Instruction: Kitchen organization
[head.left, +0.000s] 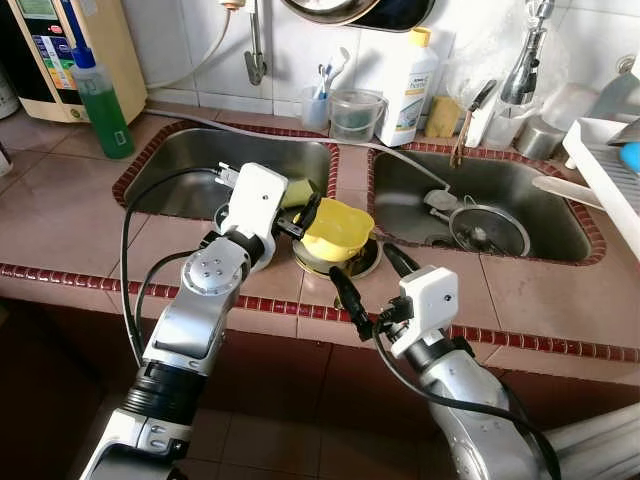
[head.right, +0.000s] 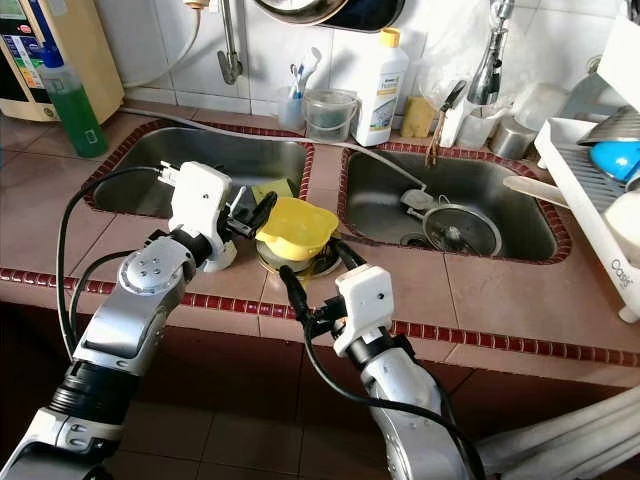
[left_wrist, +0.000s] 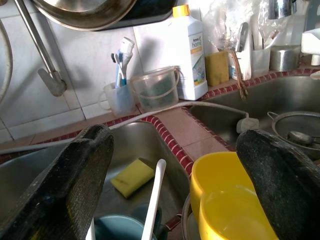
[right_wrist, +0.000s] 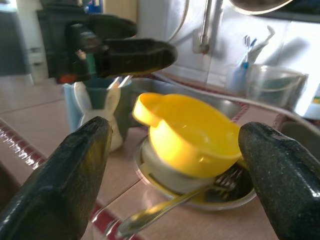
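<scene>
Head view: left gripper (head.left: 298, 215) released beside the yellow bowl (head.left: 337, 229) on the strip between the sinks (head.left: 250, 160); right gripper (head.left: 372, 280), spread, near the counter edge. Nothing looks sorted yet.

Left wrist: sponge (left_wrist: 132, 176) in the basin.

Right wrist: fork (right_wrist: 165, 207) under the bowl, cup (right_wrist: 95, 112) close; tight room.
</scene>
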